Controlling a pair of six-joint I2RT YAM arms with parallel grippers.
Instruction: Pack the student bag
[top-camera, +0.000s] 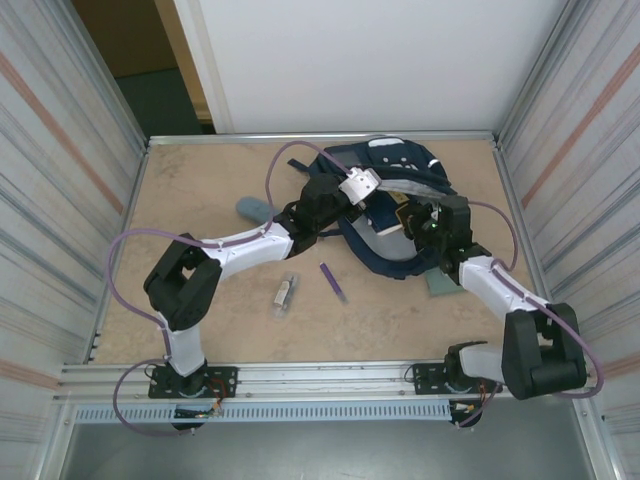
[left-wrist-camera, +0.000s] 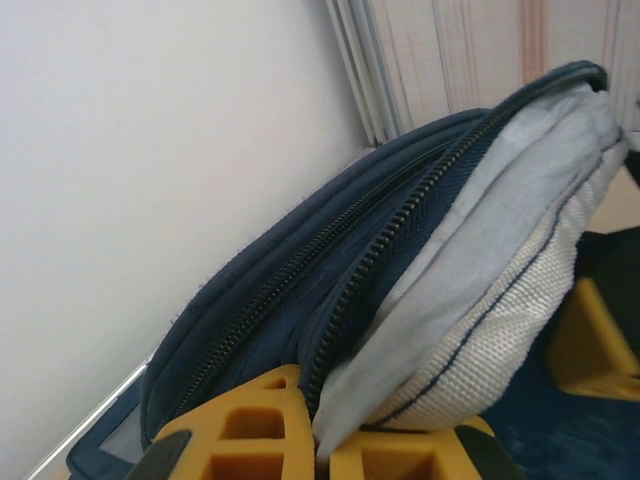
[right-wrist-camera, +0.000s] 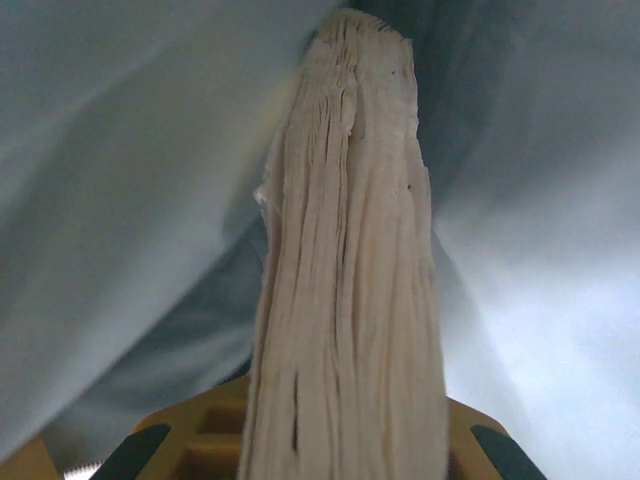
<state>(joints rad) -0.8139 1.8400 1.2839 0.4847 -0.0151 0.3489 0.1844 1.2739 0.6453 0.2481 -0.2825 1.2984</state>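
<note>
Toward the far right of the table (top-camera: 200, 300), the student bag (top-camera: 400, 160) lay on its side, navy with white patches, its mouth turned toward the arms. The left gripper (top-camera: 362, 186) reached it from the left. In the left wrist view, the left gripper (left-wrist-camera: 320, 445) was pinching the rim of the bag (left-wrist-camera: 330, 260), with zipper and grey lining caught between its yellow fingers (left-wrist-camera: 250, 430).

The right gripper (top-camera: 415, 216) pointed into the opening from the right. Seen from the right wrist, the right gripper (right-wrist-camera: 345, 450) was pressed together on a book (right-wrist-camera: 345, 280), page edges facing the camera and grey lining all around it.

On the open tabletop near the bag lay a purple pen (top-camera: 333, 281), a small clear item (top-camera: 285, 293) just beside the pen, a blue-grey pouch (top-camera: 254, 208) and a green flat thing (top-camera: 438, 285) partly under the right arm.
</note>
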